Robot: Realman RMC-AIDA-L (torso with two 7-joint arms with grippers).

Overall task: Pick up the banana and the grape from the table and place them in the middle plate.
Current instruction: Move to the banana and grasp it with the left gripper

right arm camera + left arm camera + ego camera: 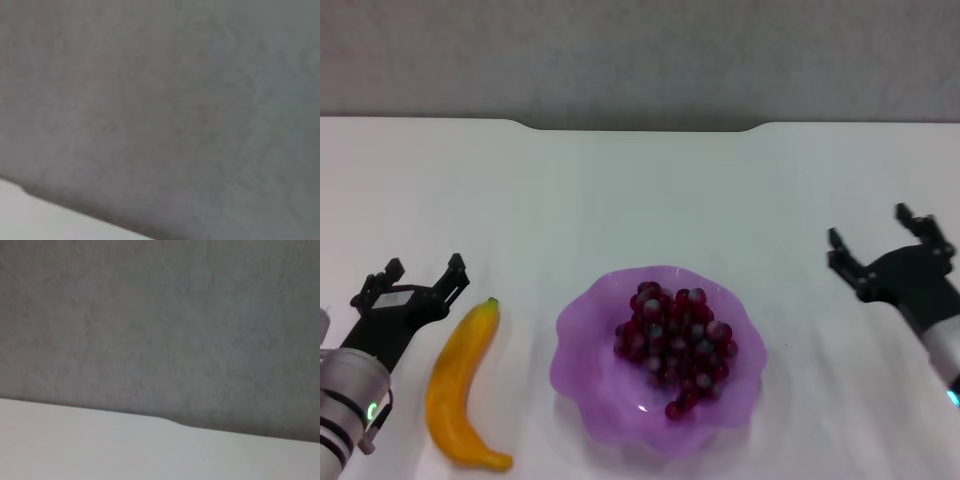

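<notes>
**Grapes in the dish, banana waiting beside the left gripper**

At the near left, left gripper [412,282]: fingers spread wide, nothing held, hovering low over the table [640,190]. Just to its right, banana [463,386], flat on the white surface, untouched. Long axis running near to far, tilted slightly rightward at the far end, dark tip pointing away toward the far side, blunt end nearest the robot and curling right. Far tip close beside the open fingers; most of the body nearer than the fingertips, so probably a short pull back and a small shift right before closing across the middle, fingers set crosswise to that near-far line.

In the centre, purple plate [582,352] with wavy rim, just right of the banana and apart from it. Inside, grapes [674,342], a dark red bunch lying in the bowl's middle and right half; that half of the job apparently done. Bare room left on the plate's left side for the banana.

At the far right, right gripper [882,244]: open too, empty, well apart from the plate and much farther from the banana than the left one. Clearly the left arm's pick.

From both wrist cameras, only table edge and grey wall.
</notes>
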